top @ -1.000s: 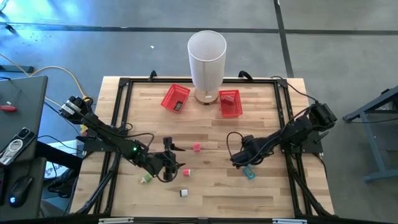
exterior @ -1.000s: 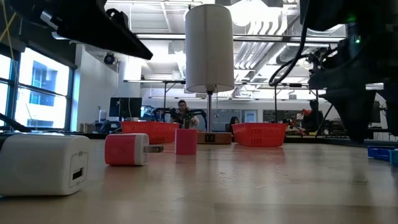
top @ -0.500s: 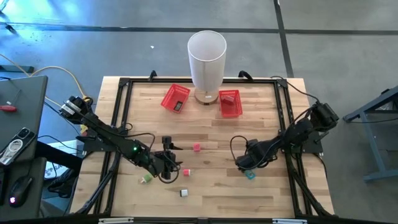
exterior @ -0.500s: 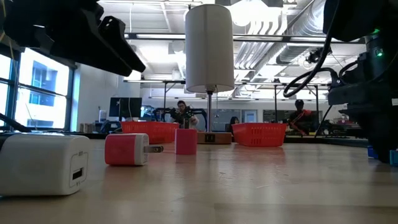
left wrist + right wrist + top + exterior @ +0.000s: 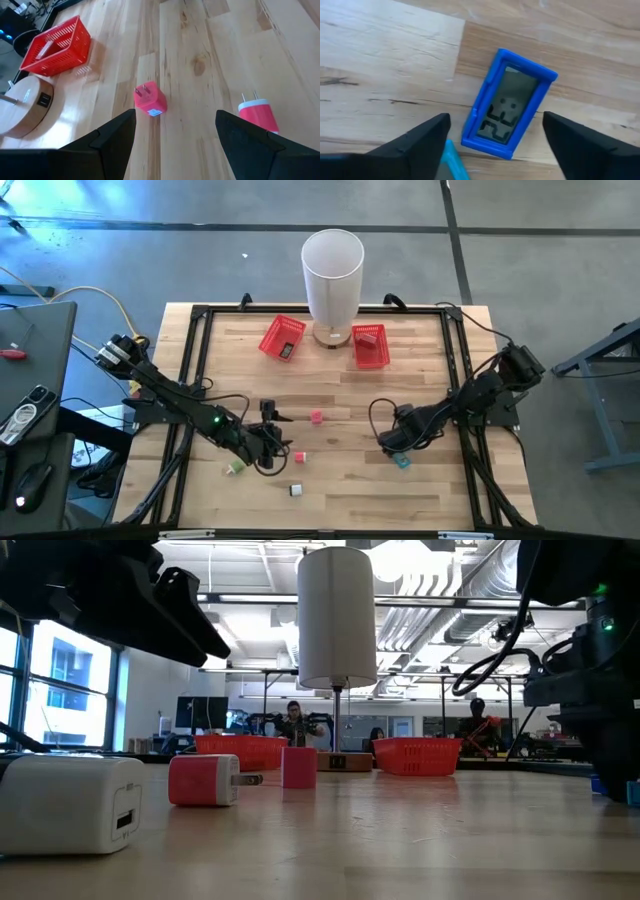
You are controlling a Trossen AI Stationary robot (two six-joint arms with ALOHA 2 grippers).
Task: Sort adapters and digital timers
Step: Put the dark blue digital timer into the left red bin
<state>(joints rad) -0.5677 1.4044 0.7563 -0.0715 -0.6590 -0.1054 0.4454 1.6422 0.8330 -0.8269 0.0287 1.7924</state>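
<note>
Timer (image 5: 510, 104) lies flat on the desk (image 5: 350, 390) between your right tool (image 5: 492, 145)'s spread fingers, its long axis running away from the wrist, slightly skewed. Your left tool (image 5: 172, 137), also spread and empty, hangs near the pink adapter (image 5: 150, 99), well apart from the timer.

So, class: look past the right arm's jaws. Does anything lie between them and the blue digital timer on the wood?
Nothing visible does. The right gripper hangs over the blue digital timer, jaws open either side of it. A turquoise object lies beside the timer, not across it.
</note>
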